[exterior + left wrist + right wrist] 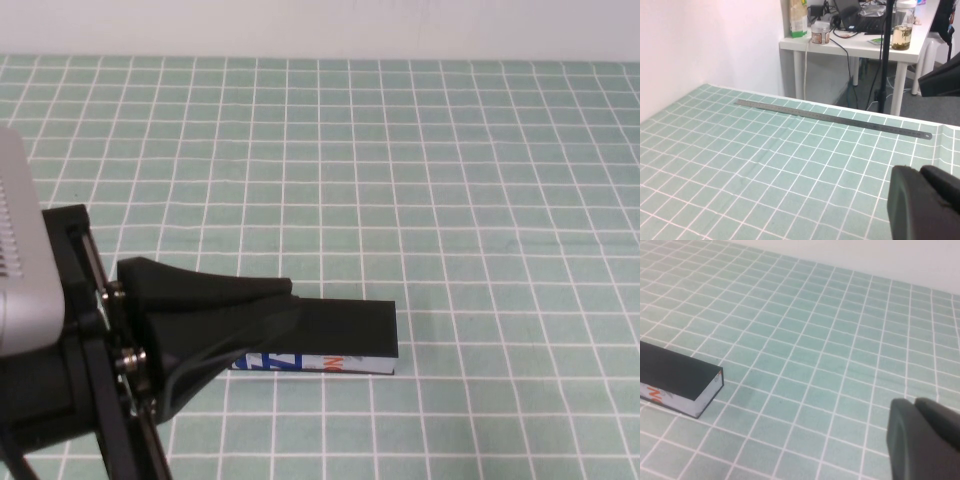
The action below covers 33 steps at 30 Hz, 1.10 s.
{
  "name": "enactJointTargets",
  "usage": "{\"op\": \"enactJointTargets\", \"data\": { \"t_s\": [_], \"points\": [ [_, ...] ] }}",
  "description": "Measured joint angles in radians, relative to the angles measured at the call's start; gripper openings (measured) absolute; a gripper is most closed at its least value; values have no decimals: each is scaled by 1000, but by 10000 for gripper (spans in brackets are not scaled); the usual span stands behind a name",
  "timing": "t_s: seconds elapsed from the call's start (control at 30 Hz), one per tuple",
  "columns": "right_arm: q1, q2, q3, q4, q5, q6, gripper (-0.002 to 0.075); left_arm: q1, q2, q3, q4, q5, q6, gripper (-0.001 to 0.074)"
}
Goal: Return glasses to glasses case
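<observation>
Across the table (pixel 480 150) stretches a green cloth gridded with white lines. On it lies the glasses case (pixel 350 335), a closed black box (white front, blue and orange print). Glasses are not visible. Beside it hangs the left gripper (pixel 215 330), fingers shut and empty. The right gripper (pixel 925 440) hovers nearby, shut. A steel ruler (pixel 835 117) lies along the cloth's edge, before a white desk (pixel 855 47).

Bright even light; soft shadows; slight blur

Black glasses case (pixel 345 328), white front printed blue and orange; green, white-gridded table mat (pixel 450 180).
</observation>
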Motion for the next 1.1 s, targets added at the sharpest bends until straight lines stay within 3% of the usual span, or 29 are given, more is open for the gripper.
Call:
{"op": "enactJointTargets", "data": {
  "t_s": [1.1],
  "points": [
    [0, -8, 4, 0, 0, 0, -11, 0, -23, 10, -18, -27, 0, -2]
  ]
}}
